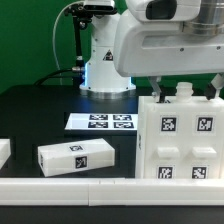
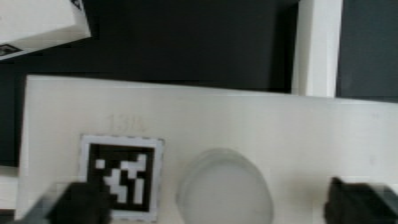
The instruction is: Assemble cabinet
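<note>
Exterior view's right: the cabinet (image 1: 185, 145) fills the table (image 1: 126, 150) there, no passage. The gripper (image 1: 185, 95) hangs close over its top, jaws spread. We note a bare gap between the cabinet and the long white block (image 1: 75, 157). The marker board (image 1: 100, 122) lies flat beyond that gap. A low white rail (image 1: 60, 187) walls the foreground.

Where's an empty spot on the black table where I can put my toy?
The biggest bare patch of table lies at the exterior view's left, bordered by the marker board and the long white block. A narrower strip runs between that block and the cabinet. Around the cabinet, under the arm, it's crowded.
</note>
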### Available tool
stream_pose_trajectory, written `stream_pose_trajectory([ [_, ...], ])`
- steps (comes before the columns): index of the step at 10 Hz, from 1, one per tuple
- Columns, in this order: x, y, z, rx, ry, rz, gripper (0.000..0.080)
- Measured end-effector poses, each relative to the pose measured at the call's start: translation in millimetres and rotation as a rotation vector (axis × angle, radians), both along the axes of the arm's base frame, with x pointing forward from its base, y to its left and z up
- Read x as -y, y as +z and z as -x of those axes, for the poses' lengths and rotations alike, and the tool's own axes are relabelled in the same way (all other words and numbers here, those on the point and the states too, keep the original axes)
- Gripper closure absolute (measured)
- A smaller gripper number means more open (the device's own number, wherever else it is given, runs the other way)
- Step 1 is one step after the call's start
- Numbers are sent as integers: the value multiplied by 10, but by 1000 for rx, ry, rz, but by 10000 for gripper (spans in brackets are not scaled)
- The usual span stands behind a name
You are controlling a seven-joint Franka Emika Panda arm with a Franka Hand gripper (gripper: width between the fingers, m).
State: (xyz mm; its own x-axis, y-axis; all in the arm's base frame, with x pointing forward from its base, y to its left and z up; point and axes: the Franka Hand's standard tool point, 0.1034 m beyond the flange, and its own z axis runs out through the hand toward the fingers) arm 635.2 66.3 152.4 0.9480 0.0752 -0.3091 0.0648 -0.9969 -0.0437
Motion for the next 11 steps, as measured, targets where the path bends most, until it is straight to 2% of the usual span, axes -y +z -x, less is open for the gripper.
stream_pose_trajectory([
  [1, 116, 108, 64, -7, -30, -3, 44],
  [2, 272, 185, 105, -21, -65, -11, 13],
  [3, 370, 259, 85, -7, -70, -13, 13],
  [4, 382, 276, 72, 5, -65, -15, 2],
  [8, 393, 248, 78, 2, -66, -13, 2],
  [9, 489, 262, 90, 27, -89, 6, 2],
  [10, 598, 272, 173, 46, -113, 28, 2],
  [11, 682, 235, 216, 84, -155, 36, 2],
])
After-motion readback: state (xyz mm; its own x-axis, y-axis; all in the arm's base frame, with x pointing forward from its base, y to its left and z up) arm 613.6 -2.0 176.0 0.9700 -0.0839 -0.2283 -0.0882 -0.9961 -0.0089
